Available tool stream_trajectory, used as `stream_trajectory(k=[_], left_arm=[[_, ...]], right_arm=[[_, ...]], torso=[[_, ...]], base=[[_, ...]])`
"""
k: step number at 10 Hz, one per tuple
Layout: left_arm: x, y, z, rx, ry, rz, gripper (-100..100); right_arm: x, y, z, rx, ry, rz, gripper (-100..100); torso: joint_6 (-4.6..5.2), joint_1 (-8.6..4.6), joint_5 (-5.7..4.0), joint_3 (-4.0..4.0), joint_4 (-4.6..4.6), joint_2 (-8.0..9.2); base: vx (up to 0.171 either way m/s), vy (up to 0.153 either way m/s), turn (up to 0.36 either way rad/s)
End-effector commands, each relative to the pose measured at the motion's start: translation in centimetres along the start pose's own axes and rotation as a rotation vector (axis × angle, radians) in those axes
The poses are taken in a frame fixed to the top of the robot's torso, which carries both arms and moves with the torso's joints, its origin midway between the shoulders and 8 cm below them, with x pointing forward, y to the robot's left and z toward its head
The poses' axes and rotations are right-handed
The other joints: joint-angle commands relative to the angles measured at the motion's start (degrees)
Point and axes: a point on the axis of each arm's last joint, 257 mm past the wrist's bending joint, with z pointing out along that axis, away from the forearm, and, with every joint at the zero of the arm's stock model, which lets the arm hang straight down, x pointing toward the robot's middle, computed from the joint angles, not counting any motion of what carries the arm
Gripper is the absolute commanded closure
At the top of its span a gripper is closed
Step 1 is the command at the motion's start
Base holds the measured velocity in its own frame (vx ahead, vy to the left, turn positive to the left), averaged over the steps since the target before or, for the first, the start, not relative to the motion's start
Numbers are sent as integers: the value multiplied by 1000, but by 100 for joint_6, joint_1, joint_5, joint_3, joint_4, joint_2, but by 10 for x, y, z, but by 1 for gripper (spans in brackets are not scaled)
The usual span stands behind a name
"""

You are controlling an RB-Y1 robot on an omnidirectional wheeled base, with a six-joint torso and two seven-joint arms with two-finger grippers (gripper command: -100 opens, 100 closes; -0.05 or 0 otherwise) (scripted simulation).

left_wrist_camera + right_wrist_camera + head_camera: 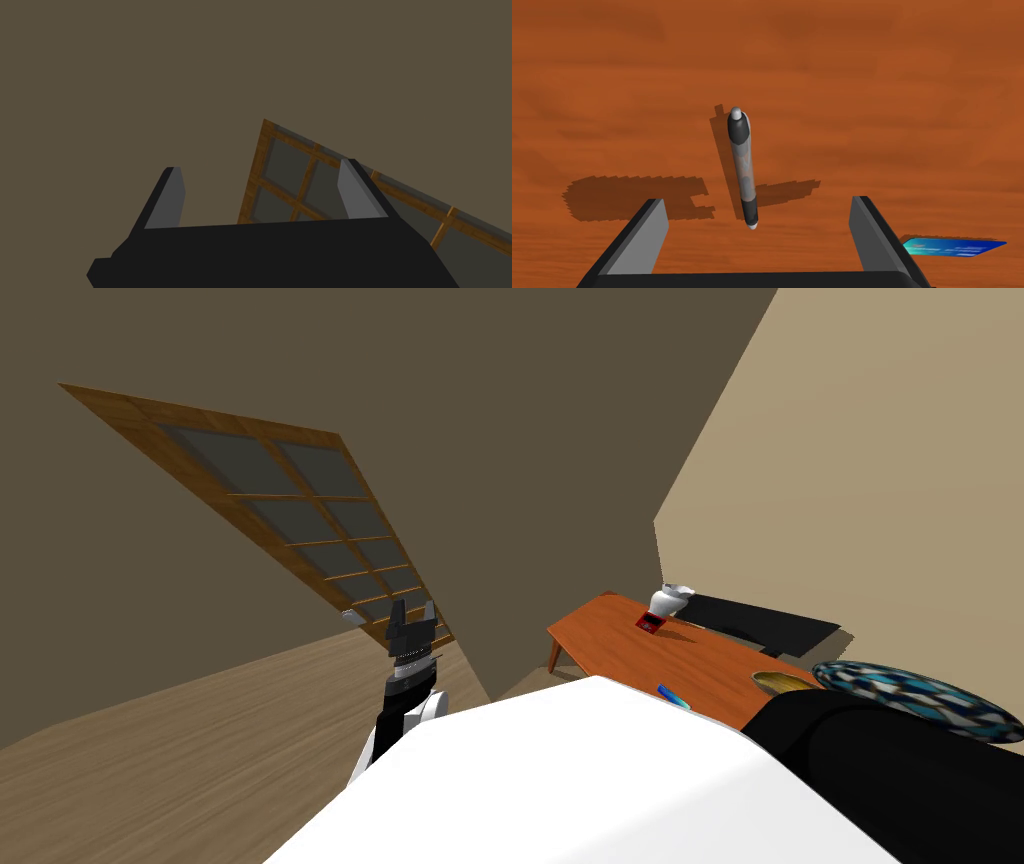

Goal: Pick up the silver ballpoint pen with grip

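Note:
The pen [743, 167], grey-silver with a dark grip and dark end, lies flat on the orange-brown wooden table [862, 100]. My right gripper [757, 200] hangs just above it, open, one finger [652, 230] on each side of the pen's lower end and neither touching it. The fingers' shadows fall on the wood beside the pen. My left gripper [412, 613] is held up to the left of the table over the floor, open and holding nothing, its fingers [172, 195] well apart.
A blue card [952, 247] lies close beside the right gripper's finger, also the blue card [673, 695] near the table's front. On the table [620, 638] stand a white vase [672, 600], a red object [648, 623], a yellow bowl [785, 681] and a patterned plate [915, 693].

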Motion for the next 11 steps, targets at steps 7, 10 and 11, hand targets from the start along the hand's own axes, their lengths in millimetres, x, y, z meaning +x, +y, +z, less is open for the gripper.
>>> stream_trajectory(k=[7,10,11], left_arm=[[0,0,0,0,0,0,0],[0,0,0,0,0,0,0],[0,0,0,0,0,0,0]], right_arm=[[9,6,8,4,0,6,100],[9,6,8,2,0,8,0],[2,1,3,1,0,1,100]], torso=[[-3,17,2,-4,0,-8],[-3,14,1,-5,-2,-9],[-3,14,1,-5,-2,-9]], base=[[-12,-18,10],[0,0,0],[31,38,-32]])
